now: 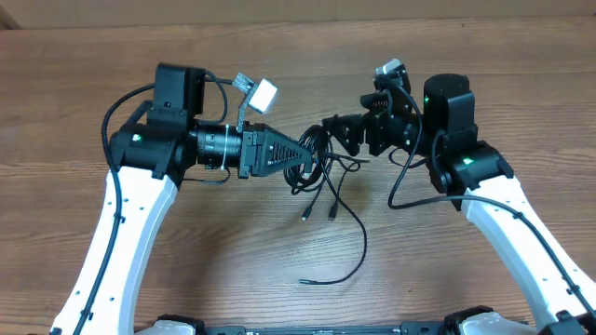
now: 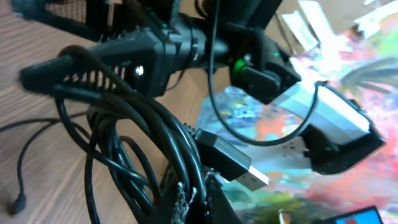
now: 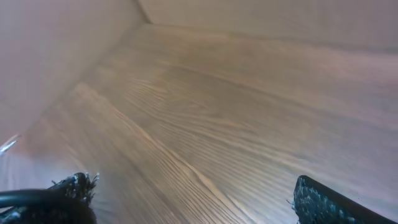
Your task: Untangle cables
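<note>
Left jaws, reaching in from 9 o'clock on the white left arm (image 1: 121,223), were clamped shut on the tangled bundle of thin black cables (image 1: 317,158) with silvery-tipped plugs, right at the middle of the brown wooden tabletop (image 1: 233,279)! The right jaws, on the white right arm (image 1: 521,214), stood wide apart just beside the bundle at its 2 o'clock. Between their dark textured fingertips (image 3: 78,185) the right wrist view showed only bare wood, nothing caught. Here was the danger: the loops looked packed tight around the left grip, so a straight tug from either side would likely cinch the knot rather than free it. If the right jaws closed on several strands at once, both cables would travel together and nothing would separate. The chunky black plug with its silver tip (image 2: 235,165) sat just against a thick loop, and it could well snag there when drawn through. Loose tails ran off toward 6 o'clock, two ending in small plugs (image 1: 307,216), one long strand (image 1: 359,247) sweeping round by 5 o'clock. A fast lift might whip those across the wood or hook them on the arms' own wiring. A weak pinch on such thin cord could also slip.
</note>
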